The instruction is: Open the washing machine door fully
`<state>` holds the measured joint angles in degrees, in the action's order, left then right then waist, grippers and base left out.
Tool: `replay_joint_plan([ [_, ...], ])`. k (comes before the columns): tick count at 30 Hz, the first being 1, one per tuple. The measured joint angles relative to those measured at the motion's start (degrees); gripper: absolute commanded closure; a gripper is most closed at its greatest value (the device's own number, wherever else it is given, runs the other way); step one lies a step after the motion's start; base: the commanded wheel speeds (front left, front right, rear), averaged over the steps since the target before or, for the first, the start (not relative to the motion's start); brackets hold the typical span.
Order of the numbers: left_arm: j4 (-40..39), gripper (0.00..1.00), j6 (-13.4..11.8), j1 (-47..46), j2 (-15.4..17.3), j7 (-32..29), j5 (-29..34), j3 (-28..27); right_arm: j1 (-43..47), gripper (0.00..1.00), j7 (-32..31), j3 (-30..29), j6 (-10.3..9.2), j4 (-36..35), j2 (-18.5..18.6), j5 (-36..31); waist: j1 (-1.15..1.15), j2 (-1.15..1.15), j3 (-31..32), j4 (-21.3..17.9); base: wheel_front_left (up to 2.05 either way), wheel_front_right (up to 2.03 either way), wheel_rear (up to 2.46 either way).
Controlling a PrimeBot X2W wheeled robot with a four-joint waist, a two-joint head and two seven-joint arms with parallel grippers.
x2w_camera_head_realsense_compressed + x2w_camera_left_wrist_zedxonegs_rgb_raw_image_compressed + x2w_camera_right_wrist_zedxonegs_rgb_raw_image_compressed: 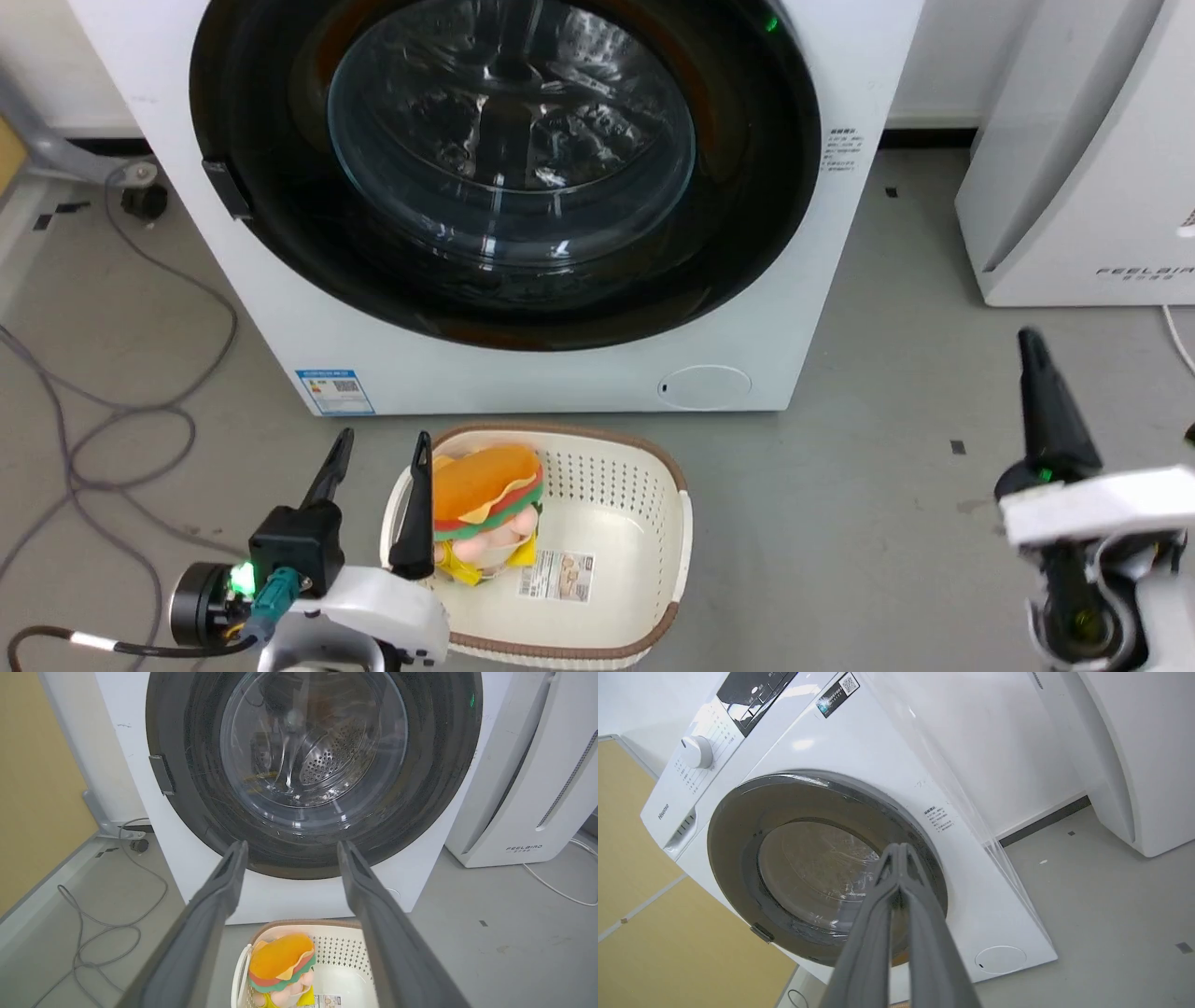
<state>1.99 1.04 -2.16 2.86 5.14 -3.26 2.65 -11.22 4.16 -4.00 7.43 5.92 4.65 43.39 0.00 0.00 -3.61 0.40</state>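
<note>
The white washing machine (560,373) (289,900) (859,742) stands ahead on the floor. Its round glossy black door (280,252) (187,788) (733,868), with a clear glass bowl (509,140) at centre, lies flat against the front, closed. A small latch tab (227,189) (161,774) sits on the door's left rim. My left gripper (381,448) (289,851) is open, low at the lower left, short of the machine, at the basket's left edge. My right gripper (1032,341) (899,851) is shut with nothing in it, at the lower right, well clear of the door.
A cream basket (644,504) (345,952) holding a burger plush toy (485,495) (280,961) sits on the floor right before the machine. A white FEELBIRD appliance (1083,187) (523,788) stands to the right. Grey cables (121,411) trail over the floor at left.
</note>
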Motion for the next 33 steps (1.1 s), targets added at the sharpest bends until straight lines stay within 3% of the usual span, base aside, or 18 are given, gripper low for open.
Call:
replay_joint_plan([
  [19, -2.05, 0.00, 1.67, -4.74, -0.01, 2.03, -0.48, 0.67, -22.81, 1.00, 0.27, 4.81, 0.00, 11.92, 10.58, 20.42, 0.00, 0.00, -6.99, 2.08, 0.00, 0.00, 0.00],
  [33, -4.25, 0.00, 2.71, -6.93, -0.01, 3.58, -1.00, 0.48, -47.13, 1.00, -4.45, 22.72, 0.00, 28.83, 16.17, 30.99, 0.01, 0.00, -12.88, 3.01, 0.00, 0.00, 0.00],
])
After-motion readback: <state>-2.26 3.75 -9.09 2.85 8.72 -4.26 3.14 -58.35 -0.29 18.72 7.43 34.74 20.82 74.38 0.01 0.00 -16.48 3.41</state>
